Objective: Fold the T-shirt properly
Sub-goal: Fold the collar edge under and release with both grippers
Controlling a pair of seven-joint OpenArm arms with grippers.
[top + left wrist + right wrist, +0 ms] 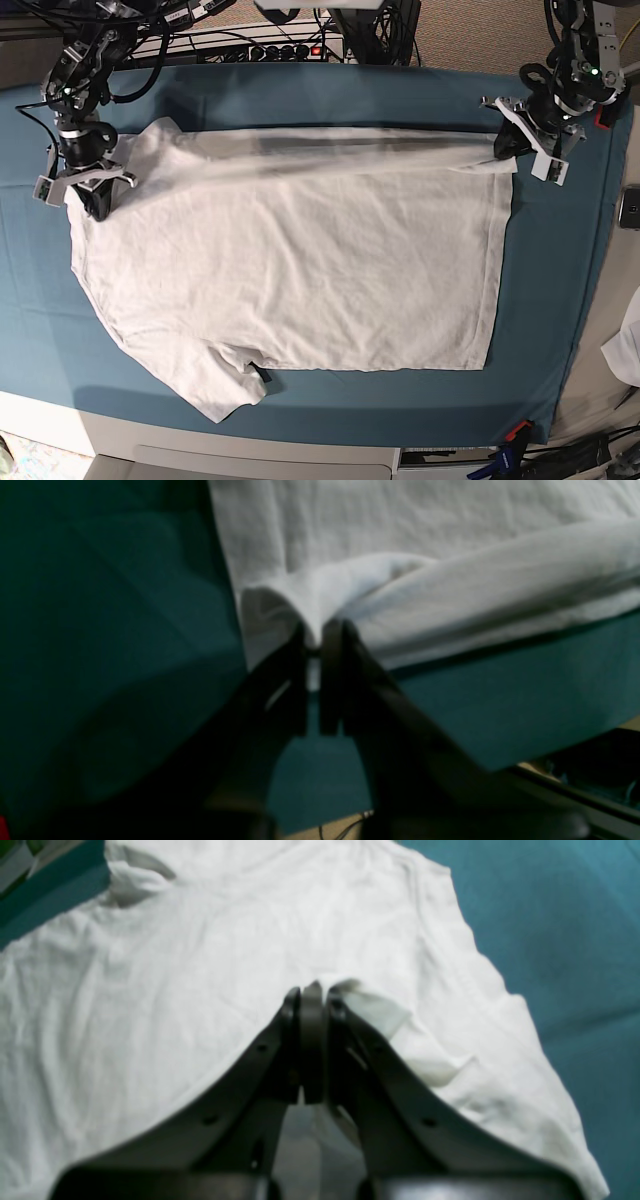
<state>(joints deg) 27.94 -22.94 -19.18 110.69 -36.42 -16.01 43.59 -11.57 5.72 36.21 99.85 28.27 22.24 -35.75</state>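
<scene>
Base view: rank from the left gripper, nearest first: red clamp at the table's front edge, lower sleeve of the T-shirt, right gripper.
From the left gripper, top right, shut on the T-shirt hem corner:
1. Red clamp: at the front edge on the same side, bottom right.
2. Lower sleeve: bottom, left of centre.
3. Right gripper: far across at the left, shut on the shirt's shoulder end.

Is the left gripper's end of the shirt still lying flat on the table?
No, the left gripper is shut on a pinched fold of the T-shirt, which hangs lifted above the teal cover.
</scene>
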